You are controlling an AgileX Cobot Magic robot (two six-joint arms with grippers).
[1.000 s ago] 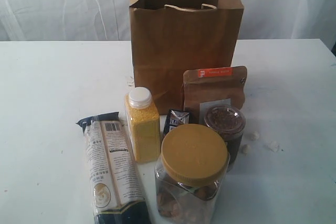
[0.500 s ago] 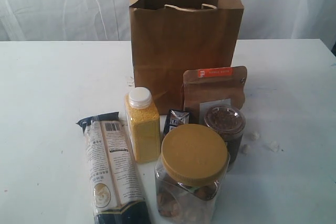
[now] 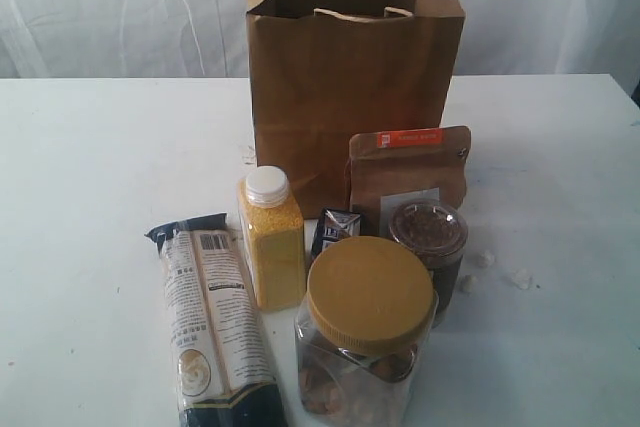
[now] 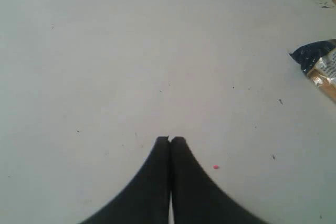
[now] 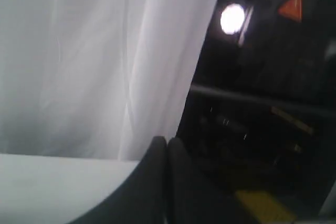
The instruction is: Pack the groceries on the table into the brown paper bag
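Note:
The brown paper bag (image 3: 350, 77) stands upright and open at the back of the white table (image 3: 90, 177). In front of it sit the brown pouch with orange label (image 3: 408, 172), the yellow-grain bottle with white cap (image 3: 271, 237), the small blue-white carton (image 3: 335, 229), the dark-filled clear tub (image 3: 430, 242) and the yellow-lidded clear jar (image 3: 365, 337). The long cream-black packet (image 3: 212, 322) lies flat at the left; its end (image 4: 319, 66) shows in the left wrist view. Neither gripper appears in the exterior view. My left gripper (image 4: 170, 139) is shut and empty over bare table. My right gripper (image 5: 166, 139) is shut, empty, facing a curtain.
A few small white crumbs (image 3: 520, 278) lie on the table right of the tub. A white curtain (image 5: 94, 61) hangs behind the table, with a dark room (image 5: 262, 103) beyond its edge. A tiny pink speck (image 4: 215, 167) lies near the left fingertips.

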